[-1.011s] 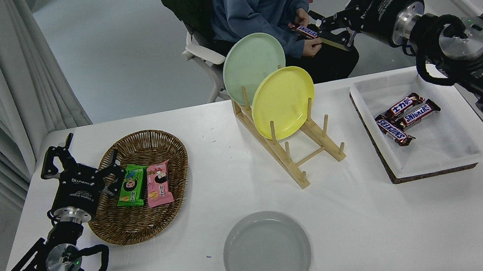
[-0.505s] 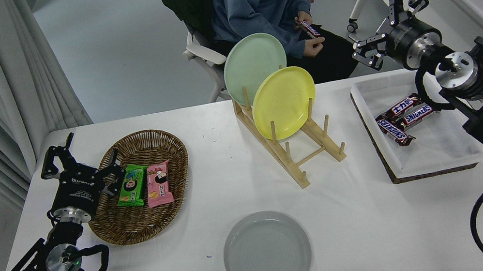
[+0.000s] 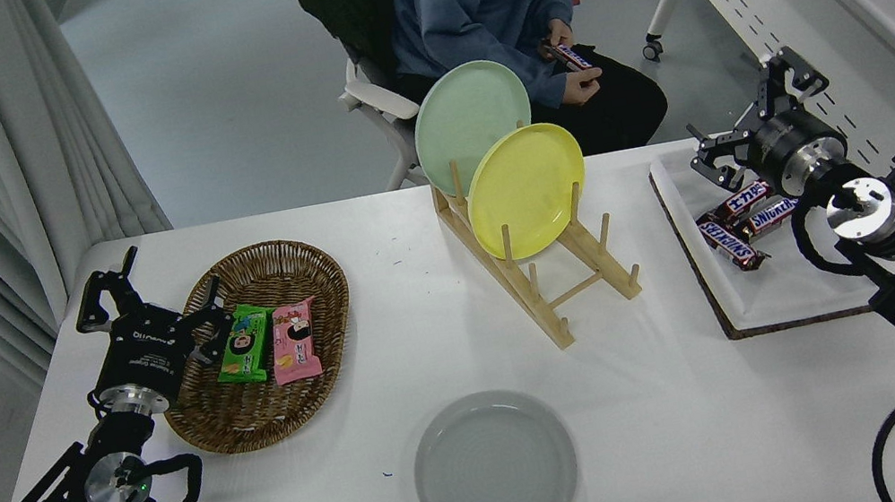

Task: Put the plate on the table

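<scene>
The right end effector (image 3: pixel 753 122) has dropped from upper right to right of centre, fingers spread and empty, above the tray (image 3: pixel 782 295). The grey-white plate (image 3: pixel 495 469) stays flat on the desk (image 3: pixel 675 413), bottom centre.

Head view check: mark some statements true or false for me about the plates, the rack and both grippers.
1. The plate lies flat on the table. True.
2. The right gripper holds the plate. False: it is open, over the tray's far end.
3. The rack holds two plates. True: a mint plate and a yellow plate.
4. The left gripper is over the tray. False: it is parked beside the basket.
</scene>
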